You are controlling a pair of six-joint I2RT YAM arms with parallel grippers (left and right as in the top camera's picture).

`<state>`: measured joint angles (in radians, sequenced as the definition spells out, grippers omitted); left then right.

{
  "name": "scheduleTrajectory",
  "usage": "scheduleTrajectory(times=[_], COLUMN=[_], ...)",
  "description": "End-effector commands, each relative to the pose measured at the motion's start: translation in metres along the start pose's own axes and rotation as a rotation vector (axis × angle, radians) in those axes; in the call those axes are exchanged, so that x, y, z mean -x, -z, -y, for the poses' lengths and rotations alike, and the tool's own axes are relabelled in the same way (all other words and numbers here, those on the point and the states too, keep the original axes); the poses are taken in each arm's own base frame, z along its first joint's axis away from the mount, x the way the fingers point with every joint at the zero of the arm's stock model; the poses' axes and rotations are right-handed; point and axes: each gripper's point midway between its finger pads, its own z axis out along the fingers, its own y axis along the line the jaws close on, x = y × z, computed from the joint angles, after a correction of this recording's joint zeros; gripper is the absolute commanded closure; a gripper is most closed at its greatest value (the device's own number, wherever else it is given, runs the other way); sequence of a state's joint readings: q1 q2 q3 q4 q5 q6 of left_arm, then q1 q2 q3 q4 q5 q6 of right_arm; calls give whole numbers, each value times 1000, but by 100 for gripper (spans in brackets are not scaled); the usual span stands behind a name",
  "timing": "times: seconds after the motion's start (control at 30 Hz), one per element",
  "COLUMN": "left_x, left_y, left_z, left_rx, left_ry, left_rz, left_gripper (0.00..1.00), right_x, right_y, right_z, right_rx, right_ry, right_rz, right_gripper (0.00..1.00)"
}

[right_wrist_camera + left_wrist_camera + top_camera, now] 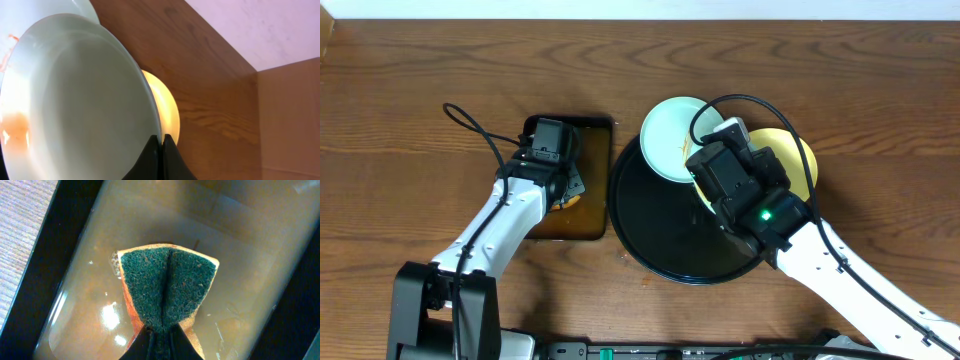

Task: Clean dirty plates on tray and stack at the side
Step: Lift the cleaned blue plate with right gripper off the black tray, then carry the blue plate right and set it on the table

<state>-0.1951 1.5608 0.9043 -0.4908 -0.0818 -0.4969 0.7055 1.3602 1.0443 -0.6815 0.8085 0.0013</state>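
Note:
My right gripper (161,137) is shut on the rim of a pale mint-blue plate (80,100), which is held tilted and has an orange smear at its lower left. A second mint plate (30,15) with orange sauce streaks lies behind it. The pale yellow plate (167,110) shows past the held rim. In the overhead view the mint plate (670,140) overlaps the far rim of the black round tray (660,235). The yellow plate (798,155) lies right of the tray, partly under my right gripper (715,165). My left gripper (162,330) is shut on a green-and-orange sponge (167,285).
The sponge hangs over a rectangular dark brownish tray (240,255) holding brown liquid, which sits left of the black tray in the overhead view (545,225). A pale wall (260,25) borders the table's far side.

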Motion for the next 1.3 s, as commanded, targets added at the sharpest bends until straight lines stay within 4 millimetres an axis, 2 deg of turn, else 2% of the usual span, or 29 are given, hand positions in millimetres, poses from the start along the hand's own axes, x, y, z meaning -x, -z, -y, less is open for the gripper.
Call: scheduleTrajectory(times=[0.0,0.93,1.27], left_x=[-3,-3,-3], left_y=[-3,-3,-3], left_z=[-5,-5,-5], left_rx=[17,17,17], left_ry=[-4,-4,-4], left_rz=[-9,-8,-8], left_gripper=[92,92,92], right_x=[13,16,17], right_y=[10,10,11], right_z=[11,17,24], right_rx=[-44,-78,-110], right_ry=[-8,-5,-165], right_rz=[41,52,65], right_gripper=[99,99,99])
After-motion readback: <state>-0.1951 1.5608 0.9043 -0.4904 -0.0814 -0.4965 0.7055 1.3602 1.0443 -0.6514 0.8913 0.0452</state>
